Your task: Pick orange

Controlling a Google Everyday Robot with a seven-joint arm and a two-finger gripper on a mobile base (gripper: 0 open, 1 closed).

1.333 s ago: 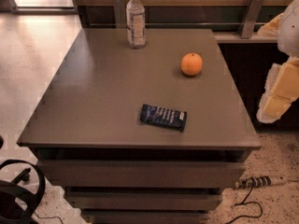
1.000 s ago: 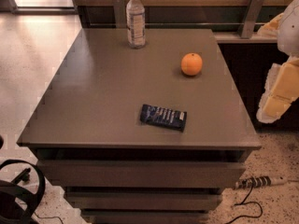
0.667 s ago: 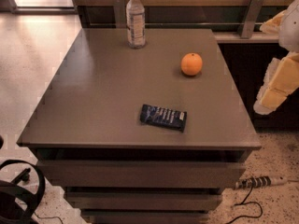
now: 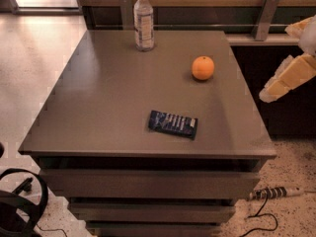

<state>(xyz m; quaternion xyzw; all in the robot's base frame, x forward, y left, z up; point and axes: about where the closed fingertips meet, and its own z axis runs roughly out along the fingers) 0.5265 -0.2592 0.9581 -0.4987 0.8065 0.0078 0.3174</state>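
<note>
At the right edge of the camera view, off the bench (image 4: 98,107) and above the floor beside it: claw (image 4: 279,85), cream-coloured, tip slanting down and to the left. Whether it is apart or together cannot be told. It holds nothing and touches nothing.

Orange (image 4: 203,67): left of the claw and slightly farther back, on the bench near its right edge, well apart from the claw. It stands alone with bare top all round.
- Handling, as judged: light, firm with a little give, round, matte skin offering fair grip. Likely to roll if nudged off-centre, and the bench edge is close.
- Hold: across the widest part, centred, with moderate squeeze.

Bottle (image 4: 143,21): far left of the claw, upright at the back of the bench, well apart from the orange.

Packet (image 4: 173,124): dark blue, lying flat, left of the claw and nearer the front edge.
</note>
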